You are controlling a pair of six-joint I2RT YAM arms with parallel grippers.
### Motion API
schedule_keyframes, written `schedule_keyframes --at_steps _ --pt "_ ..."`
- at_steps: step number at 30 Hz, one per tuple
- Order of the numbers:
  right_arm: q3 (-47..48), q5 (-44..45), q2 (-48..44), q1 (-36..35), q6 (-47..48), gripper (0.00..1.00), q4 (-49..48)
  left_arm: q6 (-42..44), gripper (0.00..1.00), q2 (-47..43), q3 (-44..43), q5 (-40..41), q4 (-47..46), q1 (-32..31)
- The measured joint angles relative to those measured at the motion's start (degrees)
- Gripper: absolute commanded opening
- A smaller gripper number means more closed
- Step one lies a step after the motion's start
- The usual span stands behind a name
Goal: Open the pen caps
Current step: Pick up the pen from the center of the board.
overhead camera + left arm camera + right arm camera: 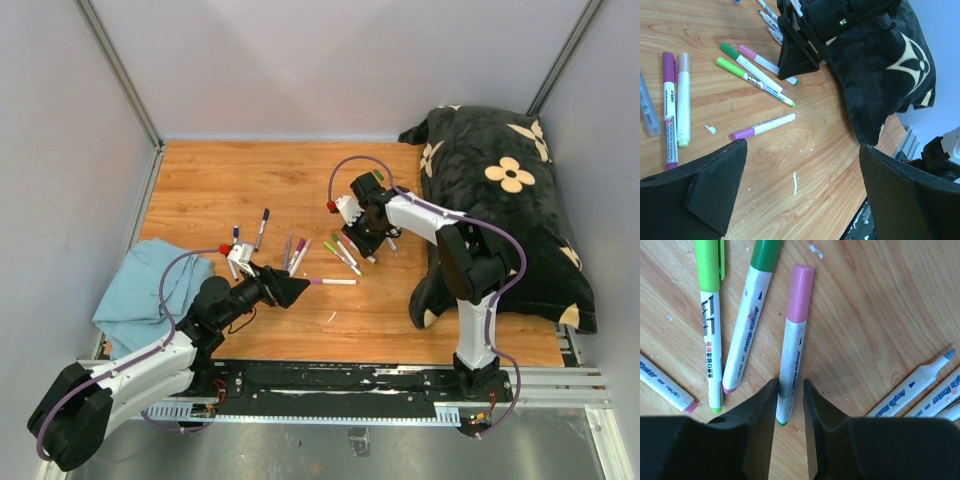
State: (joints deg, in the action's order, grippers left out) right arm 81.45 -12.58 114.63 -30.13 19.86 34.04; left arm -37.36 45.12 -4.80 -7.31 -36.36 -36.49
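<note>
Pen caps (765, 252) in pink, green and lime sit on markers that lie close together on the wooden tabletop (880, 315). The right fingers (757, 410) stand narrow, one on each side of the white barrel of the pink-capped marker (792, 350), at the end away from its pink cap (801, 292). They are still closing on the barrel, and do not pinch it yet. The left fingers (715, 185) are spread wide, holding nothing, above the tabletop near a purple-capped marker (765, 125).
</note>
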Motion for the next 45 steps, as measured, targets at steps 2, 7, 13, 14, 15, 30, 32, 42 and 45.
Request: schedule_keyframes --at_steps 2,7,13,14,15,30,32,42,45 --pt "0.63 0.39 0.42 -0.15 0.2 0.25 0.61 -0.09 0.97 0.0 0.0 -0.02 0.0 0.0" --pt "1.68 0.83 1.09 -0.17 0.7 0.08 1.75 -0.22 0.97 0.04 0.0 -0.04 -0.02 0.0" --pt "1.9 1.25 1.11 -0.15 1.2 0.01 2.08 -0.72 0.98 0.74 0.0 -0.46 -1.05 0.0" --pt "1.9 1.16 1.11 -0.15 1.22 0.01 2.08 -0.96 0.98 0.98 0.0 -0.55 -1.53 0.0" --pt "1.9 0.96 1.09 -0.13 1.22 0.01 2.08 -1.25 0.98 1.36 0.0 -0.79 -2.12 0.0" --pt "-0.11 -14.82 -7.65 6.34 1.42 0.01 2.4 -5.97 0.95 19.3 -3.04 -7.21 -19.43 0.0" --pt "-0.55 -18.62 -9.14 7.43 1.38 0.01 2.45 -6.23 0.95 21.24 -4.61 -7.54 -20.85 0.0" --pt "-1.55 -42.47 -15.39 10.86 1.11 0.01 3.17 -7.67 0.94 29.33 -12.41 -6.93 -28.46 0.0" --pt "-1.55 -49.07 -16.37 10.8 1.07 0.01 3.63 -8.7 0.92 30.91 -14.1 -6.38 -30.01 0.0"
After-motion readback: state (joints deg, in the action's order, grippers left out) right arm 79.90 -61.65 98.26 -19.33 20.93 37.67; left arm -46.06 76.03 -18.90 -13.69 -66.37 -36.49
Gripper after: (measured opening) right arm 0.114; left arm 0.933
